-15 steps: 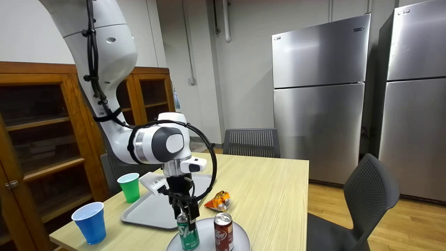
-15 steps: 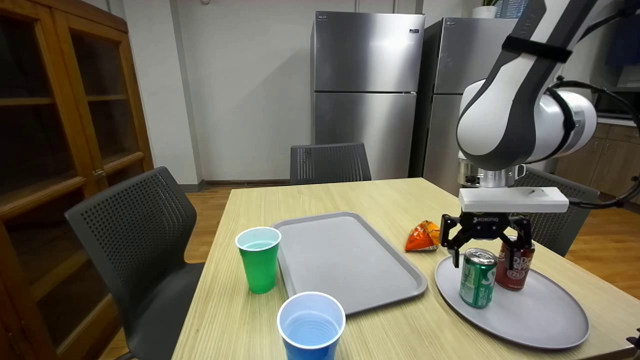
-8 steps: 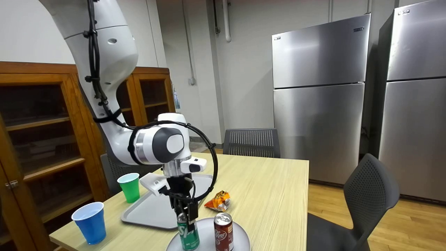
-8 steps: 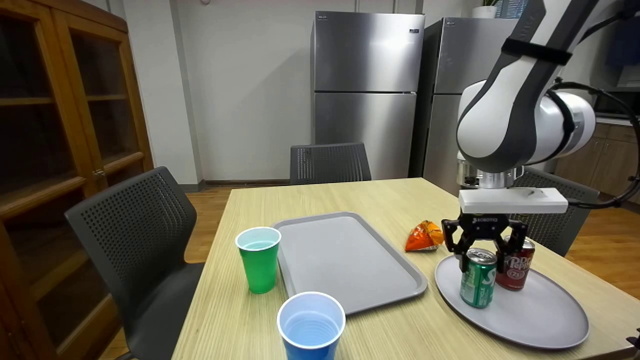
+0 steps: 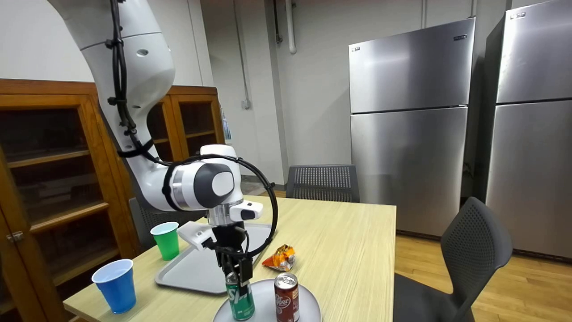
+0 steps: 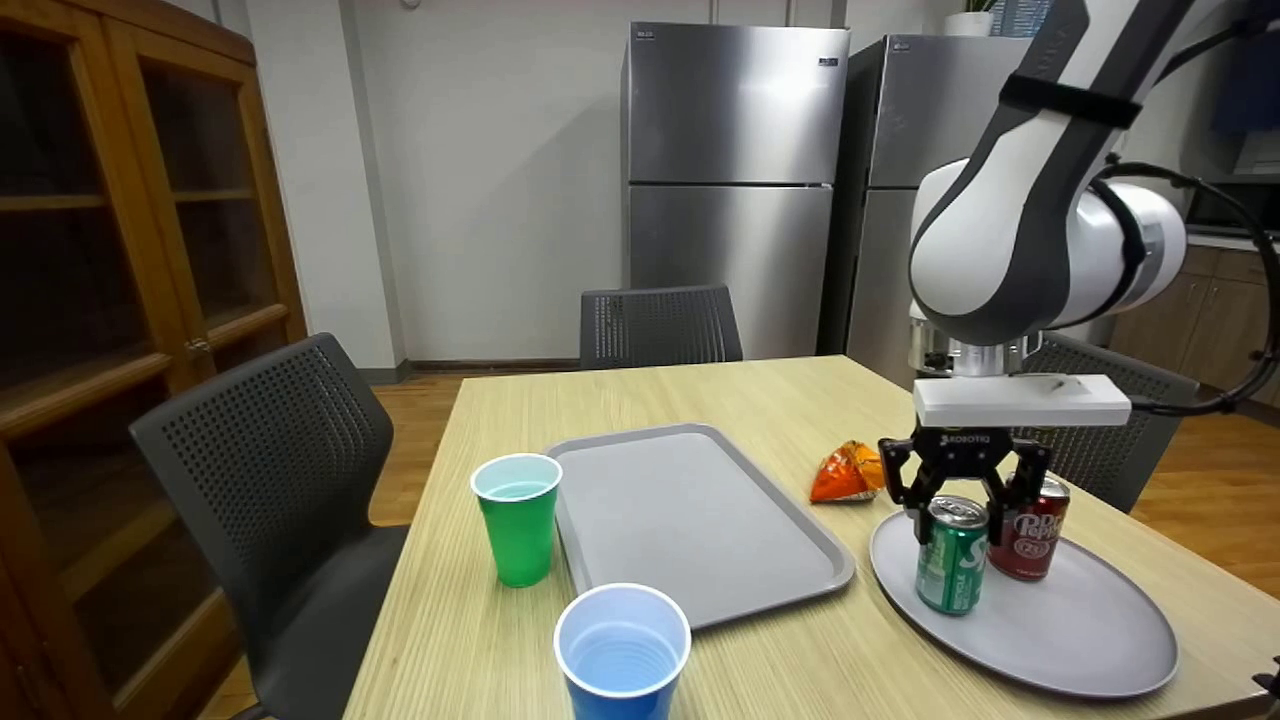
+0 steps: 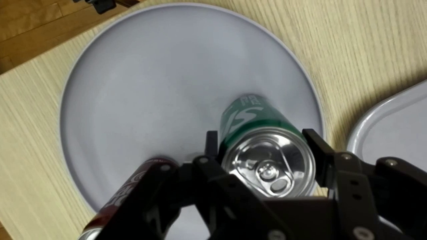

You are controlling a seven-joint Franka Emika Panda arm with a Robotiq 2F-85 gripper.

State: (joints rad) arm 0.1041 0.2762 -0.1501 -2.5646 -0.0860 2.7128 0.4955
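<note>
My gripper (image 6: 962, 532) points down with its two fingers (image 7: 211, 143) on opposite sides of a green Sprite can (image 7: 258, 116), near its top. In the wrist view the pads are against the can or very close to it. The can (image 6: 950, 575) stands upright on a round grey plate (image 6: 1090, 640). A dark red Dr Pepper can (image 6: 1030, 540) stands on the same plate beside the gripper. In the wrist view the red can (image 7: 116, 201) is partly hidden by a finger linkage. Both cans also show in an exterior view, green (image 5: 242, 306) and red (image 5: 287, 299).
A grey rectangular tray (image 6: 690, 520) lies beside the plate. A green cup (image 6: 520, 530) and a blue cup (image 6: 620, 660) stand by the tray. An orange snack bag (image 6: 846, 475) lies behind the plate. Chairs (image 6: 660, 325) stand around the wooden table (image 6: 500, 420).
The gripper's fingers have closed in from wide apart onto the green can. The gripper and green can have since shifted slightly left together in both exterior views.
</note>
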